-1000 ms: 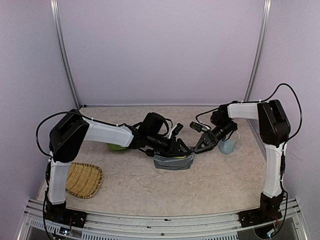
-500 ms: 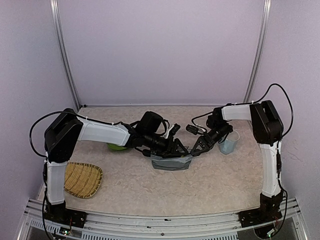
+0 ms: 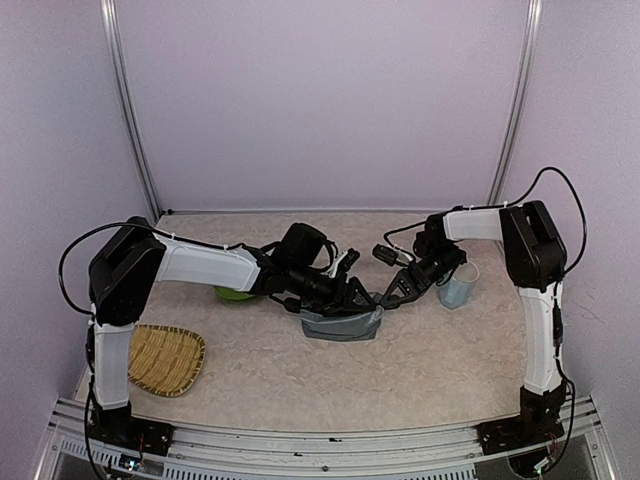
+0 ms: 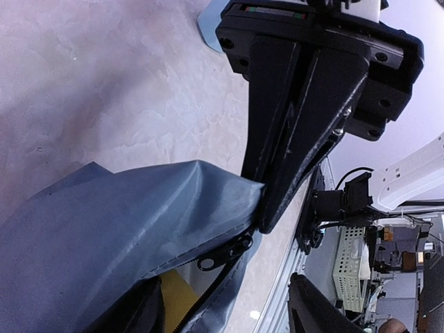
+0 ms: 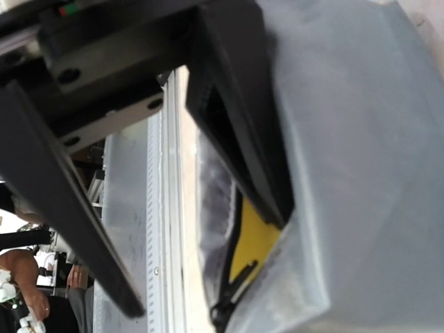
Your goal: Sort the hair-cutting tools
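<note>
Right gripper (image 4: 267,208) pinched tight on the rim of the grey fabric pouch (image 4: 125,222), left gripper (image 5: 208,260) splayed wide, one finger inside its mouth by the yellow square sponge (image 5: 257,243), pouch mid beige speckled table (image 3: 300,385), hair-cutting tools not discernible.

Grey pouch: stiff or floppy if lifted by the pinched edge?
Probably floppy: the pouch folds and tents where the right end effector pinches its edge. Likely to sag rather than hold shape. The yellow item inside may shift or slide toward the open mouth.
</note>
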Available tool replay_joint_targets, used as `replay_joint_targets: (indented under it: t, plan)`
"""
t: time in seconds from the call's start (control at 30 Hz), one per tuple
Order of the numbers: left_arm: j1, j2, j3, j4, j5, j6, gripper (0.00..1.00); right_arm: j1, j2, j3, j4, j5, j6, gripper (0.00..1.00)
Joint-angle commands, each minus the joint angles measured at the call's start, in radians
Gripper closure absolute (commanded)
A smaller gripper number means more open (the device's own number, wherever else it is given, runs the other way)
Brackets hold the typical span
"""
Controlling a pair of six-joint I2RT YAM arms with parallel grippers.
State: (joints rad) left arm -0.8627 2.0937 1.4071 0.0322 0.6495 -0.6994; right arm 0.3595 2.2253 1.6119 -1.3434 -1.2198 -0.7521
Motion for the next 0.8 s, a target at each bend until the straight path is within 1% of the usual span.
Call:
replay_joint_targets:
  t: [0.0, 0.1, 0.33, 0.5, 0.57, 0.77]
  plan:
    - [-0.001, 0.045, 0.007, 0.058, 0.050, -0.048, 0.42, 0.009, -0.004, 0.012, -0.024, -0.041, -0.017, 0.99]
    - [-0.001, 0.043, 0.003, 0.119, 0.083, -0.077, 0.45, 0.009, -0.007, -0.001, -0.005, -0.030, 0.001, 0.99]
    - [-0.001, 0.046, 0.003, 0.185, 0.098, -0.117, 0.57, 0.009, -0.001, 0.005, -0.002, -0.024, 0.009, 0.99]
    - [0.001, 0.046, -0.008, 0.211, 0.096, -0.131, 0.65, 0.009, -0.003, 0.002, 0.000, -0.022, 0.010, 0.99]
    - [0.003, 0.045, -0.013, 0.225, 0.097, -0.137, 0.71, 0.009, -0.004, 0.000, 0.001, -0.021, 0.009, 0.99]
    - [0.007, 0.056, -0.014, 0.236, 0.098, -0.152, 0.74, 0.009, -0.003, 0.002, 0.001, -0.021, 0.009, 0.99]
